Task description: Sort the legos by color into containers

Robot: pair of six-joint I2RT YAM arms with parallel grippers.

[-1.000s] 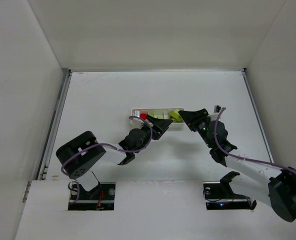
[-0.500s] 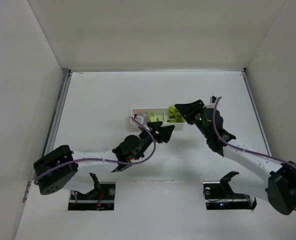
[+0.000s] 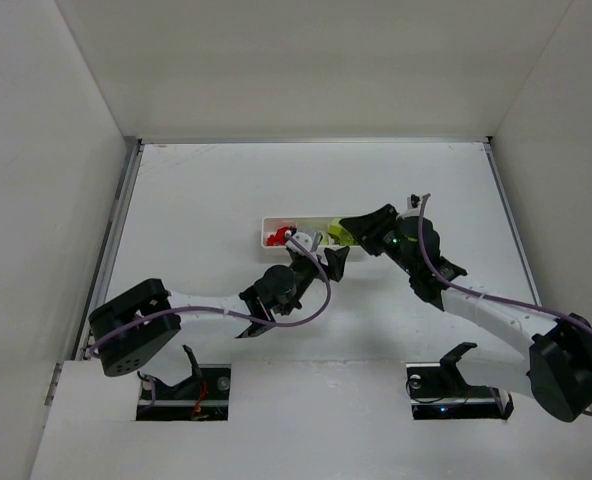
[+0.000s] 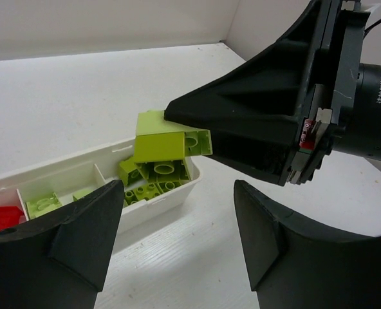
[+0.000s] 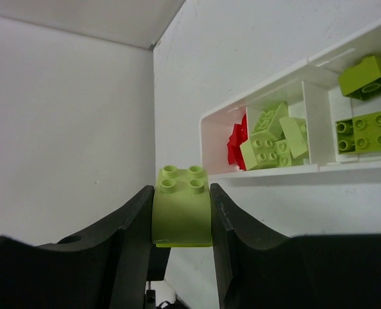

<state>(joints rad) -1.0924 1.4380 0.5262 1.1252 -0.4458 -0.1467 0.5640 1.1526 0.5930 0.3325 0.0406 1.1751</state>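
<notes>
The left jaws stand apart and empty, the white tray [image 4: 158, 205] just beyond their tips. The right jaws are clamped on a yellow-green lego brick [image 5: 181, 199]. Beyond it, the tray's end compartment holds red bricks [image 5: 234, 145], and the two compartments to the jaws' right hold yellow-green bricks [image 5: 271, 138]. This looks like a handover: next, the left jaws need to close on the brick before the right jaws part.

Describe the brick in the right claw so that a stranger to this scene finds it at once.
Find the long white tray in the middle of the table. Above its end farthest from the red bricks, the right claw pinches one yellow-green brick. It has four studs and, unlike the same-coloured bricks in the tray, hangs in the air.
</notes>
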